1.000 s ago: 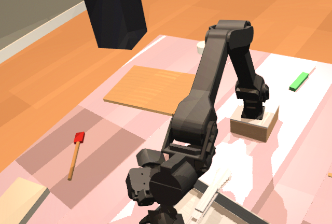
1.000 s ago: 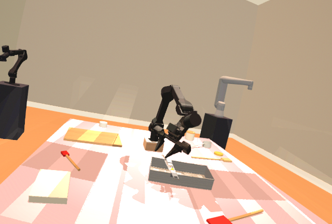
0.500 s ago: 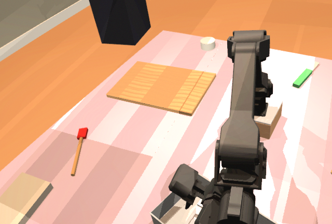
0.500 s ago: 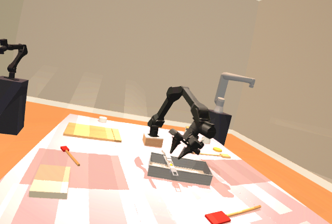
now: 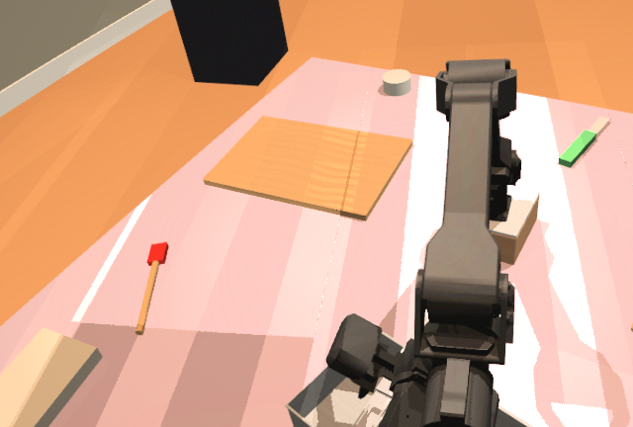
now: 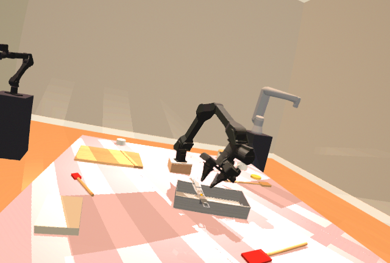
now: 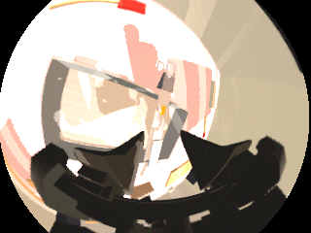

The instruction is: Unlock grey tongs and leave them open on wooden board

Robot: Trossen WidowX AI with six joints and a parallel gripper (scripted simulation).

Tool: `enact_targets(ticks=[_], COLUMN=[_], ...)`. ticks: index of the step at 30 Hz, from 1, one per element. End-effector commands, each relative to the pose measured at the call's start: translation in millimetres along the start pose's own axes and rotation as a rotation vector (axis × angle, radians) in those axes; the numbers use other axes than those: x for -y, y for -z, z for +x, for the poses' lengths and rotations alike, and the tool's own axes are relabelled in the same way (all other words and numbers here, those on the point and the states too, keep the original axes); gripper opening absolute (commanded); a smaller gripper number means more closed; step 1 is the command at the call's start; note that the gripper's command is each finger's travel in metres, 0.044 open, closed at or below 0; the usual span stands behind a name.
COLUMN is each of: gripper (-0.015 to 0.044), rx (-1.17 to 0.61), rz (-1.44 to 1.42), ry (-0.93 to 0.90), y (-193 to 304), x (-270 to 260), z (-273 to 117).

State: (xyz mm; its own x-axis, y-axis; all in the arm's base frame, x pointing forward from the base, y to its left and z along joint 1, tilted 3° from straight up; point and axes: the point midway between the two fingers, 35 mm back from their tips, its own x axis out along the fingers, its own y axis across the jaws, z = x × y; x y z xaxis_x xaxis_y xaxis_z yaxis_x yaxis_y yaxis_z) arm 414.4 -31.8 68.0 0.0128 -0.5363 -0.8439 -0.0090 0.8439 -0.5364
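The grey tongs (image 5: 377,400) (image 6: 197,187) (image 7: 164,98) look closed and lie across the roasting tin (image 5: 316,385) (image 6: 212,210) (image 7: 49,102), near one end of it. A small orange part and a loop show at their end by the tin's front wall. My gripper (image 6: 206,183) (image 7: 162,133) is open and empty, its fingers pointing down above the tin's back part. In the wrist view the tongs run below the gap between the fingertips. In the top view the arm hides much of the gripper and tin. The wooden board (image 5: 286,159) (image 6: 105,156) lies flat with nothing on it.
A red-headed spatula (image 5: 157,253) (image 6: 76,176) and a pale block (image 5: 45,376) (image 6: 58,214) lie on the board's side of the table. Another red spatula (image 6: 256,256) lies in front. A pale round tub (image 5: 397,82) (image 6: 120,142) stands behind the board. A green-handled tool (image 5: 578,147) lies beyond the arm's base.
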Motion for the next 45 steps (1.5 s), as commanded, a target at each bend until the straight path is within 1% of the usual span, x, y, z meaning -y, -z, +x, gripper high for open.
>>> enact_targets(ticks=[1, 45], gripper=[0.026, 0.026], rx=[-0.003, -0.003], rz=[-0.005, -0.005], ry=[-0.002, 0.001], y=[-0.2, -0.7], x=[-1.1, -0.7], z=[2.6, 74.4])
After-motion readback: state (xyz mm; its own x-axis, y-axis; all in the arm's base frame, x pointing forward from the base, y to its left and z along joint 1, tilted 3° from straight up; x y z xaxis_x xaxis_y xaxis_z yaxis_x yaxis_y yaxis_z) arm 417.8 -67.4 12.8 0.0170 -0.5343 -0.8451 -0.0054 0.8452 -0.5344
